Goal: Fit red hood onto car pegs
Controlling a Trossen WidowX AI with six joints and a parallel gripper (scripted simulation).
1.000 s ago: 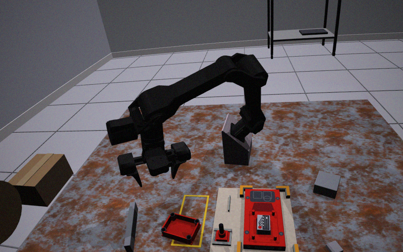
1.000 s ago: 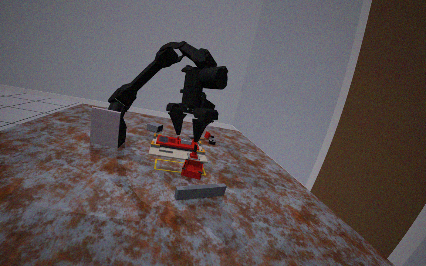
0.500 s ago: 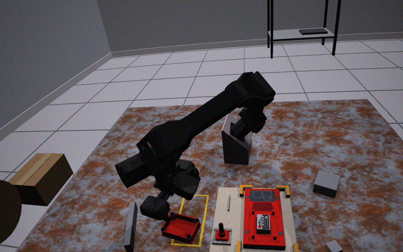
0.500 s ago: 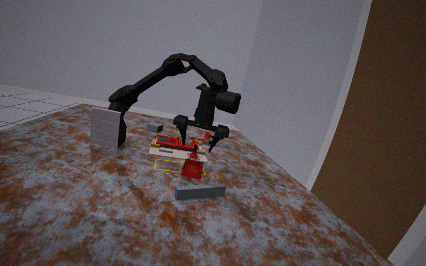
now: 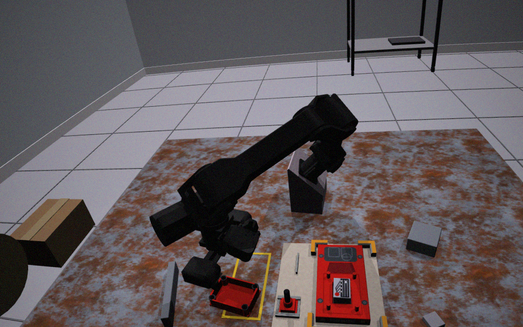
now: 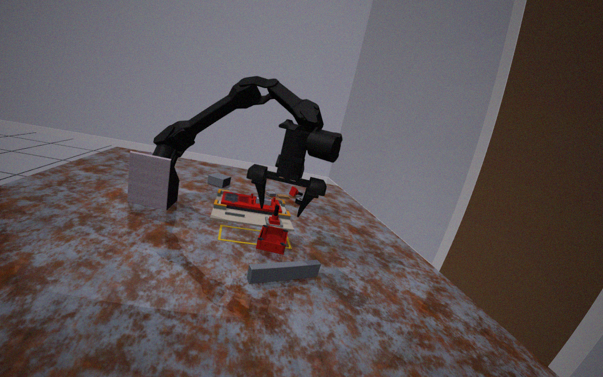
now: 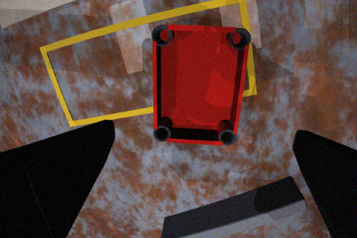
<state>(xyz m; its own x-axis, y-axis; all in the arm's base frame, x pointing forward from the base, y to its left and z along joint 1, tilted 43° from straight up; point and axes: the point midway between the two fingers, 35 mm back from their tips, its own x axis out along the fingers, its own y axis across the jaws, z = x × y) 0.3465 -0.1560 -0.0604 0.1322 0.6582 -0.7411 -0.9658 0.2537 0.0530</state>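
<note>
The red hood [image 5: 234,299] [image 6: 271,240] [image 7: 193,82] lies on the table with its open side and dark corner bosses facing up, over one end of a yellow outline [image 5: 265,284] [image 7: 149,19]. My gripper [image 6: 280,211] [image 7: 204,134] is open and empty above the hood, with the fingers wider apart than the hood. In the top view the arm hides the fingertips. The red chassis [image 5: 323,280] [image 6: 247,202] sits on the cream jig board [image 5: 303,260] [image 6: 219,216]. The engine block [image 5: 341,290] is in its deck, with short black pegs around it.
A grey bar [image 5: 168,292] [image 6: 283,272] [image 7: 208,212] stands on the table near the hood. A red part with a black post [image 5: 287,304] stands on the board between hood and chassis. A grey block [image 5: 424,237] [image 6: 219,180] lies beyond the jig.
</note>
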